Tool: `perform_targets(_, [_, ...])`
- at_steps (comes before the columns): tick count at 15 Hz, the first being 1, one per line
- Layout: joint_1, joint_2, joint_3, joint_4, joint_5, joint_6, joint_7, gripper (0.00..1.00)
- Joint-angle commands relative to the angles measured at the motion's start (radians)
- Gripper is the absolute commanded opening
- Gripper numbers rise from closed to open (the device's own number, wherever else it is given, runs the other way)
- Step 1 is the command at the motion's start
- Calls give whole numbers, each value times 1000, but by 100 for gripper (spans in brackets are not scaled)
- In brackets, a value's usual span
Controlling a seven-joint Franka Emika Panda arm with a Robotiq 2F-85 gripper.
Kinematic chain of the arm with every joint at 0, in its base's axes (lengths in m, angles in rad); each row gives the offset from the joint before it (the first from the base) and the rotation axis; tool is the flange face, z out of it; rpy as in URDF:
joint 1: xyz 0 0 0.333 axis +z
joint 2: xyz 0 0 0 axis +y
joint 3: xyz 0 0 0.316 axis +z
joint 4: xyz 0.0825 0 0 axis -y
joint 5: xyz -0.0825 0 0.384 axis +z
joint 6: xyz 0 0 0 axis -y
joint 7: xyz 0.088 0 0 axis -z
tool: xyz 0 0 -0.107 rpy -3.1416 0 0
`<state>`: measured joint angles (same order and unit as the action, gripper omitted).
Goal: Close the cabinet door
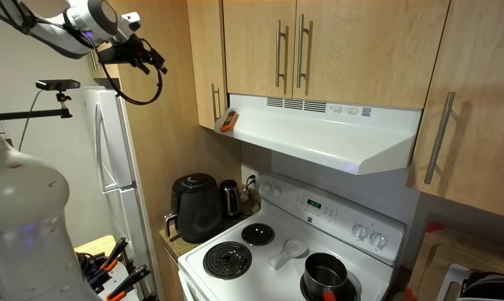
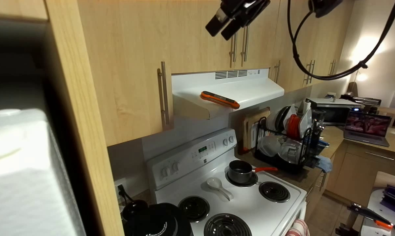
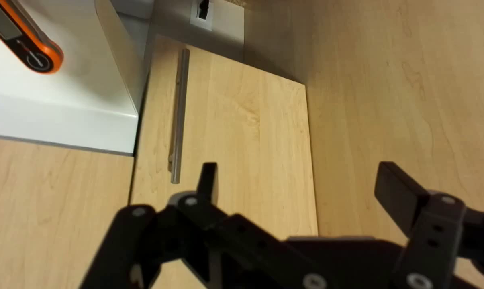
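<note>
Wrist view: mid-frame, the door [image 3: 233, 134] looks flush beside its neighbour [image 3: 53, 208] at lower left, so closing seems done; the gripper [image 3: 298, 172], spread wide, empty, sits lower in frame, perhaps with only withdrawal left.

Bright glare on far wall [image 2: 369, 34]
</note>
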<state>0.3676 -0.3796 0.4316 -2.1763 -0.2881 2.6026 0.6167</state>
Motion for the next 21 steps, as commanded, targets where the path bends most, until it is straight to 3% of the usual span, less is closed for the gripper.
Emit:
perform_targets(1, [-21,-115,-48,-134,154,44,-47,100])
perform_targets(9, [-130,-270,-105,-247,219,-18,-84,100])
perform_targets(18, [-241,-261,-127,-229,208,-26,-143,100])
perform_targets(21, [-245,-289,-182,-241,222,-28,-198,100])
